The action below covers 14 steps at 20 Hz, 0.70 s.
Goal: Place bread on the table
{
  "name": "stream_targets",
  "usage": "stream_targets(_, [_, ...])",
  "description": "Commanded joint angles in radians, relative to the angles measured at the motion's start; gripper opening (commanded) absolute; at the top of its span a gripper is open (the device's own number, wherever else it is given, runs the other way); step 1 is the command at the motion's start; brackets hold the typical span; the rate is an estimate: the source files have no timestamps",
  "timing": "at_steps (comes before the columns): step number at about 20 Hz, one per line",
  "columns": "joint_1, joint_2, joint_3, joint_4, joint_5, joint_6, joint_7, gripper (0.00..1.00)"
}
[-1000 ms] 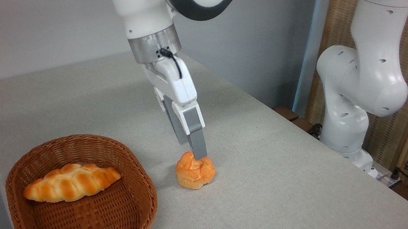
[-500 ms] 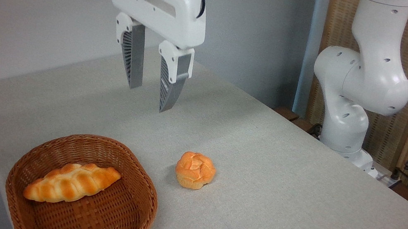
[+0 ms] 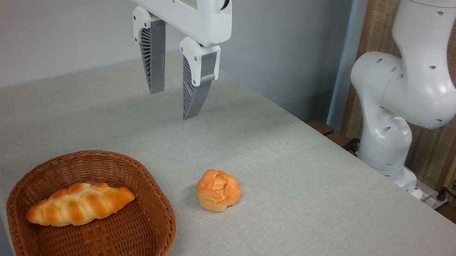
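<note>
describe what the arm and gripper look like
The arm is glossy white with rounded joint housings and small dark oval recesses. The gripper has a white boxy body below a silver metal flange, a black cable looped at its side, and two grey ribbed, tapering fingers.

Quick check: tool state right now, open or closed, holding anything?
Tool: open, holding nothing, raised above the table. The bun sits on the table, clear of the fingers.

Single fixed cam, raised, angled down across table [image 3: 330, 240] corner.
</note>
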<state>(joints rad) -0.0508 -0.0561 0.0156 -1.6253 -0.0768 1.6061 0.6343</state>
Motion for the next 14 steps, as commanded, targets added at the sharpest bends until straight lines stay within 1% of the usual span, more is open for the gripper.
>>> stream_targets(1, [-0.004,0.029,0.001,0.038,0.019,-0.041,0.019,1.0])
stream_targets(3, [-0.004,0.038,0.0,0.039,0.026,-0.046,0.018,1.0])
stream_targets(5, [-0.006,0.05,-0.008,0.07,0.075,-0.069,0.019,1.0])
stream_targets(6, [-0.006,0.062,-0.008,0.085,0.08,-0.083,0.016,1.0])
stream_targets(14, [-0.006,0.064,-0.008,0.082,0.075,-0.078,0.025,1.0])
